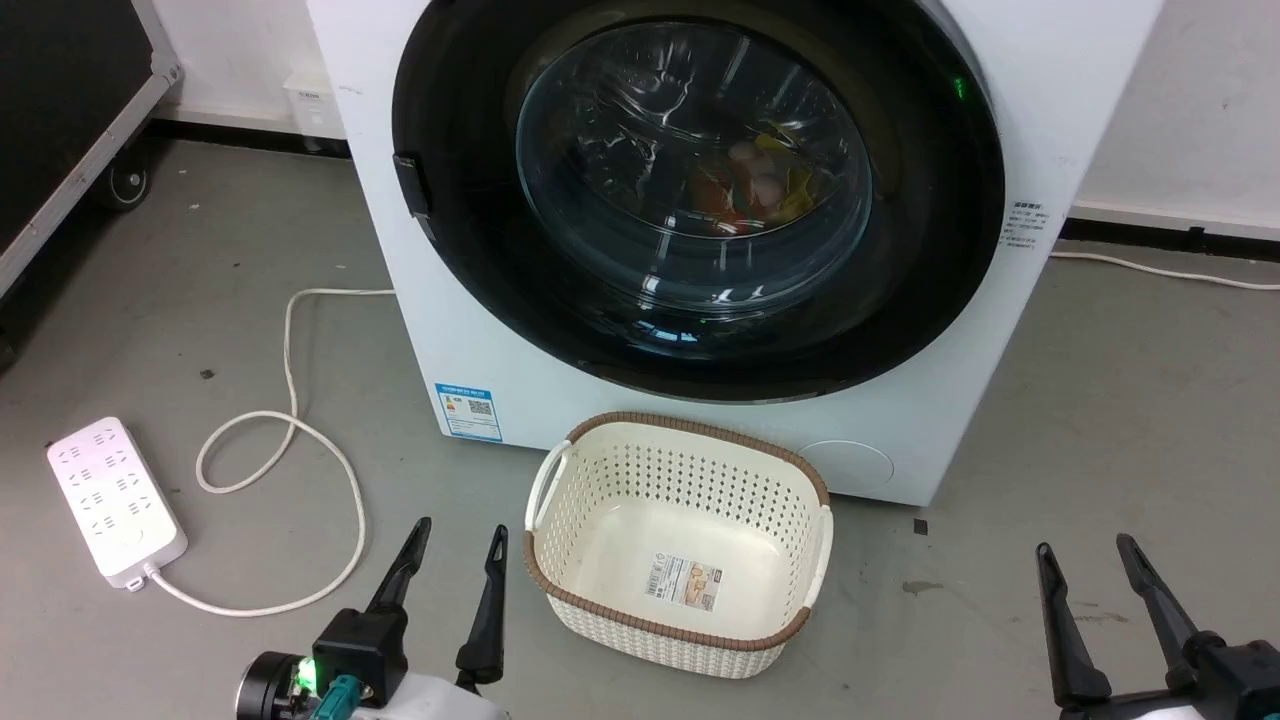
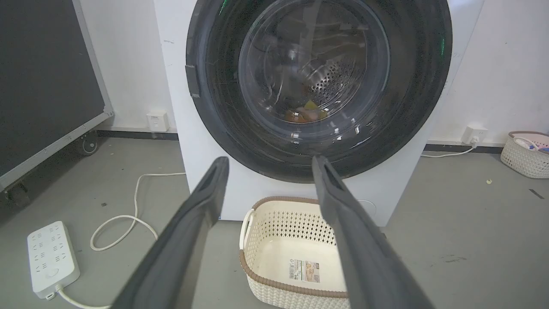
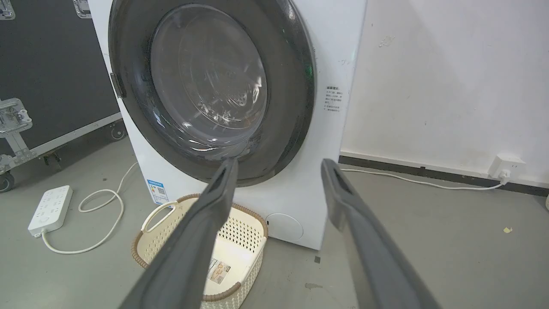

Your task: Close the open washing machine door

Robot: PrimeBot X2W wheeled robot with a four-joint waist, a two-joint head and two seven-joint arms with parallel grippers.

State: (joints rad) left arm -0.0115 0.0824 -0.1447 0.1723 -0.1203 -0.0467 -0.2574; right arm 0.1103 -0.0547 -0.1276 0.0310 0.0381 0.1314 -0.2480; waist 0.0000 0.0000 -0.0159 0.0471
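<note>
The washing machine door (image 1: 930, 230) is a wide black ring around a bulging clear glass window, and it lies flat against the white machine (image 1: 420, 300) front. Coloured items show through the glass. The same door (image 2: 223, 107) faces me in the left wrist view, and I see the door (image 3: 291, 86) from its right side in the right wrist view. My left gripper (image 1: 462, 537) hovers open low at the left, well short of the machine. My right gripper (image 1: 1084, 547) is open at the lower right, with nothing between its fingers.
An empty cream basket (image 1: 680, 440) with a brown rim stands on the grey floor right before the machine. A white power strip (image 1: 115, 498) and its looping cable (image 1: 290, 430) lie at the left. A black wheeled case (image 1: 70, 110) stands far left. Another basket (image 2: 525, 153) sits by the right wall.
</note>
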